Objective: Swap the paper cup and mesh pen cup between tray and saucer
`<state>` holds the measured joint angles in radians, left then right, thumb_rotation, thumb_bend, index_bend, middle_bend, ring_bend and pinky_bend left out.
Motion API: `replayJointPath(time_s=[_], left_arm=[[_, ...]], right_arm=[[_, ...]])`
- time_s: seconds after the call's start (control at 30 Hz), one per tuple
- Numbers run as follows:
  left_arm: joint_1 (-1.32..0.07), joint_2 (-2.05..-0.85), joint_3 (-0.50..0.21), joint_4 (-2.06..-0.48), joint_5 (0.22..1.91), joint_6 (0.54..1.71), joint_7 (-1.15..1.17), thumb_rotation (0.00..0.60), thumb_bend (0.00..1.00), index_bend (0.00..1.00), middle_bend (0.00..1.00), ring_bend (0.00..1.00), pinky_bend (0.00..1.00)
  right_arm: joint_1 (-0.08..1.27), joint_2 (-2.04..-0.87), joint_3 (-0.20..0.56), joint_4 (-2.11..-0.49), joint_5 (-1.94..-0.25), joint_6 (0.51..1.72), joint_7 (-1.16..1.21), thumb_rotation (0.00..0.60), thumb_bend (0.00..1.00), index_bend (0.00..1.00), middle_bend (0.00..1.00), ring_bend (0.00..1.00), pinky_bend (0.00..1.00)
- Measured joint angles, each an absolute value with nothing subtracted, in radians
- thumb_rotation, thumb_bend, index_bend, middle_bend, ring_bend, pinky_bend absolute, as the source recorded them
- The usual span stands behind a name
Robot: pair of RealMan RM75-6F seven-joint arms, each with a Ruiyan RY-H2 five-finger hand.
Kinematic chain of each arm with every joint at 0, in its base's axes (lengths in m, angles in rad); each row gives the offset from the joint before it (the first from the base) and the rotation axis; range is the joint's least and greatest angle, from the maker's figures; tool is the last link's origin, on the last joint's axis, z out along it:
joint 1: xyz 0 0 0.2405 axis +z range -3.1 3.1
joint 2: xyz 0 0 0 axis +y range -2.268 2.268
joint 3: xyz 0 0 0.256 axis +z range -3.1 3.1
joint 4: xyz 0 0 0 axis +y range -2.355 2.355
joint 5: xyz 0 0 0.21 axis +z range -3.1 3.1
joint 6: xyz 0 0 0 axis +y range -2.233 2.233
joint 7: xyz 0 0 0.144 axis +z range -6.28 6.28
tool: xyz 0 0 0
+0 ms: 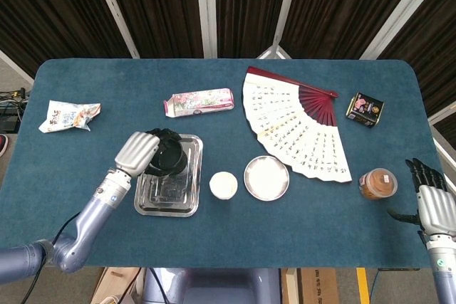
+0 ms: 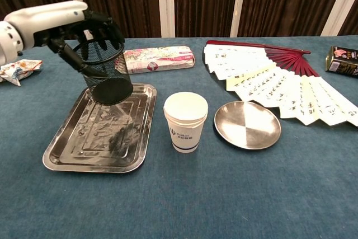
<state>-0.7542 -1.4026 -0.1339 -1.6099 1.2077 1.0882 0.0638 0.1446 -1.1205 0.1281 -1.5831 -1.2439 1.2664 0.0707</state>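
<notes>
the left hand (image 2: 67, 20) grips the rim of the black wire-mesh pen cup (image 2: 105, 72), fingers curled over its top edge, holding it tilted and raised above the steel rectangular tray (image 2: 84, 146). its grey forearm reaches in from the near left side of that tray. the right hand (image 1: 433, 201) rests far to the tray's right, fingers apart, holding nothing.

The pen cup (image 2: 106, 74) was black mesh; the paper cup (image 2: 185, 121) white with a small dark logo; tray (image 2: 67, 152) and saucer (image 2: 248, 125) bare silver metal; the fan (image 2: 291, 85) cream with dark red ribs; the tablecloth (image 2: 224, 194) teal.
</notes>
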Motion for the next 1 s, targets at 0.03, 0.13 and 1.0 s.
replayJointPath(time_s=[0.03, 0.13, 1.0], left_arm=[[-0.750, -1.406, -0.128, -1.588, 1.222, 1.084, 0.032, 0.600, 0.37, 0.43, 0.29, 0.29, 0.44], [-0.741, -1.423, -0.108, -1.502, 1.275, 1.065, -0.067, 0.600, 0.34, 0.42, 0.28, 0.28, 0.43], [-0.661, -1.356, -0.081, -1.547, 1.436, 1.148, -0.191, 0.600, 0.00, 0.15, 0.00, 0.00, 0.09]], right_arm=[[0.145, -1.122, 0.128, -1.583, -1.242, 1.266, 0.068, 0.600, 0.00, 0.00, 0.00, 0.01, 0.00], [0.147, -1.127, 0.129, -1.578, -1.236, 1.264, 0.054, 0.600, 0.00, 0.00, 0.00, 0.01, 0.00], [0.161, -1.128, 0.118, -1.580, -1.293, 1.261, 0.045, 0.600, 0.00, 0.00, 0.00, 0.00, 0.00]])
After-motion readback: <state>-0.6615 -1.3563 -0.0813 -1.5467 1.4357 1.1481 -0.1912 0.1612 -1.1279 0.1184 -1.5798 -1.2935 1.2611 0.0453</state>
